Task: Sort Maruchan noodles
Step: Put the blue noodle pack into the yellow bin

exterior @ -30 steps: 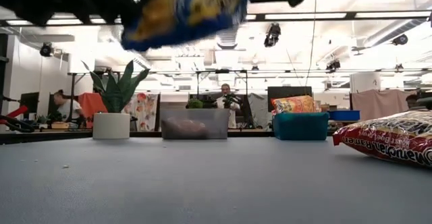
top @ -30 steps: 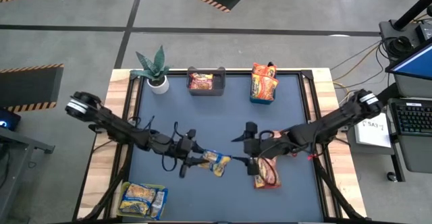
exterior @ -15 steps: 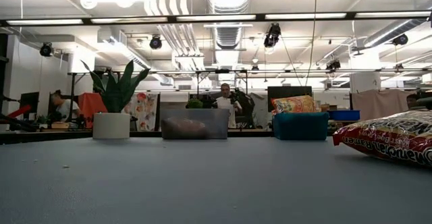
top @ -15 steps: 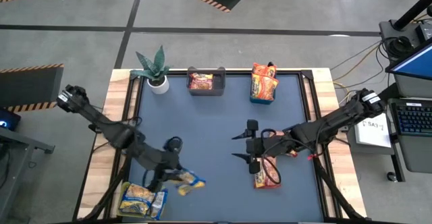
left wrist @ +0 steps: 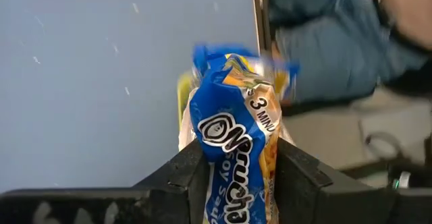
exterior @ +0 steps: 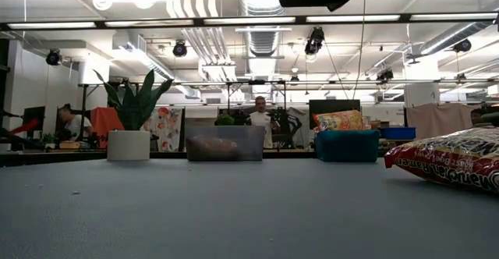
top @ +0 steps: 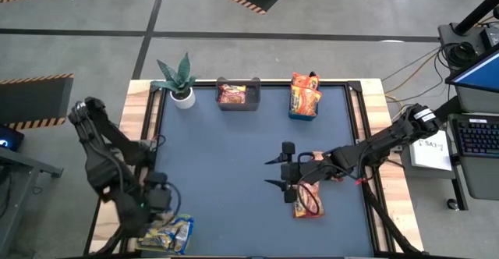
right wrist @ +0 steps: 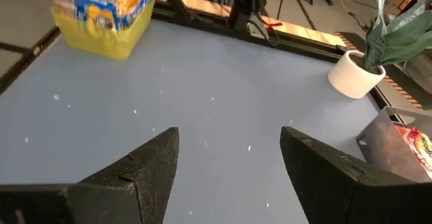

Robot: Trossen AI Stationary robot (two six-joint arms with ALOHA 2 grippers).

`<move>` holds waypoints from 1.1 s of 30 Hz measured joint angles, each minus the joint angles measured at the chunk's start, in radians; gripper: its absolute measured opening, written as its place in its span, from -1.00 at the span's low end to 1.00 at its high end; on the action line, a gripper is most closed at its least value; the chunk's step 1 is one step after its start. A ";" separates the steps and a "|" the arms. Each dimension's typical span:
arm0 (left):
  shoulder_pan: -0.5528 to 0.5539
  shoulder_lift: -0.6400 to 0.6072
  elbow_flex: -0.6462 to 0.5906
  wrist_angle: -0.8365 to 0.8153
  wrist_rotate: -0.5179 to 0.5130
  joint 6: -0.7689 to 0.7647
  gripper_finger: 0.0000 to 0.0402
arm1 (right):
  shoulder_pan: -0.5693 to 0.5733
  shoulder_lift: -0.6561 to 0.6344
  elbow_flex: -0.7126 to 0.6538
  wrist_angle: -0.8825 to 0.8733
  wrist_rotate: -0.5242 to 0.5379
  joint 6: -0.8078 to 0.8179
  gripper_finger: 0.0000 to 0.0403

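Note:
My left gripper [top: 160, 212] hangs over the yellow bin [top: 146, 221] at the table's near left corner, shut on a blue-and-yellow noodle packet [left wrist: 233, 143]. The bin holds more blue-and-yellow packets [top: 170, 233]. My right gripper [top: 270, 173] stands open above the table right of centre, level, with nothing between its fingers [right wrist: 152, 160]. A red packet [top: 309, 200] lies flat on the mat under its wrist and also shows in the low view [exterior: 452, 161]. My left gripper pinches the blue-and-yellow packet between its two fingers [left wrist: 192, 173], across the packet's near part [left wrist: 233, 190]. The fingers slant steeply downward. The packet sticks out beyond the fingertips, crumpled, lifted clear over the yellow bin.
At the far edge stand a potted plant [top: 178, 79], a grey bin [top: 238, 105] with a red packet [top: 232, 94], and a teal bin [top: 302, 115] with orange packets [top: 305, 94]. Bare mat lies between the arms. People show in the room beyond.
My left gripper has carried the blue-and-yellow packet from the table's middle toward the near left corner, rising and tipping from level to steeply downward. It now hangs over the yellow bin. The packet has left the low view.

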 joint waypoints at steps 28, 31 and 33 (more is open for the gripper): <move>-0.149 0.057 -0.292 0.260 0.171 -0.119 -0.55 | 0.000 0.004 0.000 0.030 -0.002 0.043 0.22; -0.149 0.057 -0.293 0.246 0.123 -0.123 -0.50 | 0.000 0.004 0.000 0.030 -0.002 0.045 0.22; -0.149 0.058 -0.294 0.226 0.096 -0.138 -0.46 | 0.000 0.004 0.000 0.031 -0.002 0.045 0.22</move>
